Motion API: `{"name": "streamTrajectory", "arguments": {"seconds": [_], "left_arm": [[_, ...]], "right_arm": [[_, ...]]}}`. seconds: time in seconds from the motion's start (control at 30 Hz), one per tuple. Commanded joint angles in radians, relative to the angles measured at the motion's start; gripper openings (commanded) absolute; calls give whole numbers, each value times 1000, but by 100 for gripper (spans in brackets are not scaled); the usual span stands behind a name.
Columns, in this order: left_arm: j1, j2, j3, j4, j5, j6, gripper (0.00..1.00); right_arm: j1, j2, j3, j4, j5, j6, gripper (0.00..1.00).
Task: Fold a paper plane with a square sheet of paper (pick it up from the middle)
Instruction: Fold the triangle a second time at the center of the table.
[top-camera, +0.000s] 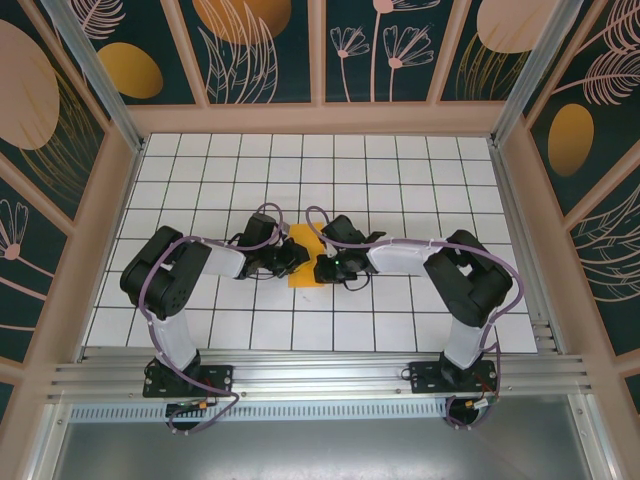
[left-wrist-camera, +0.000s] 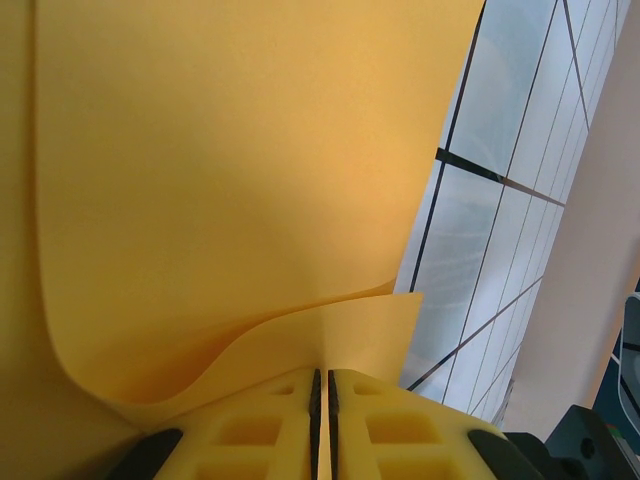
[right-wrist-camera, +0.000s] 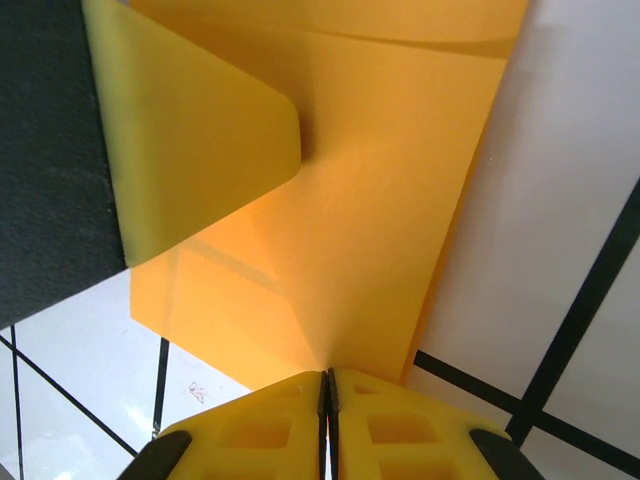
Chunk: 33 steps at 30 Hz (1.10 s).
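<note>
The square sheet of paper (top-camera: 304, 278) sits near the middle of the white tiled table (top-camera: 400, 170), between the two arms, with part of it curled over. The left gripper (left-wrist-camera: 322, 378) is clamped on a curved edge of the sheet. The right gripper (right-wrist-camera: 327, 380), coming from the other side, is pinched tight on the sheet too.

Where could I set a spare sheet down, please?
The far tile rows along the back wall are bare, as is the near row between the arm bases. The centre is crowded: left fingers and right fingers pinch the square sheet of paper.
</note>
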Motion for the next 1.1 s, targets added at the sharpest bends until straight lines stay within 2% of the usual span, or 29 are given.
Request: {"name": "streamTrajectory", "arguments": {"seconds": [0.0,0.2,0.47,1.07], "left_arm": [[7,32,-33,-115,-102,-7,14],[7,33,-34,-115,-102,-7,14],[7,32,-34,-116,-102,-6,14],[7,30,-37,-118,-104,-6,14]], "right_arm": [[10,18,14,-68,39,-18,12],[10,9,15,-111,79,-31,12],[15,-71,45,-99,35,-34,12],[31,37,35,-98,40,-31,12]]}}
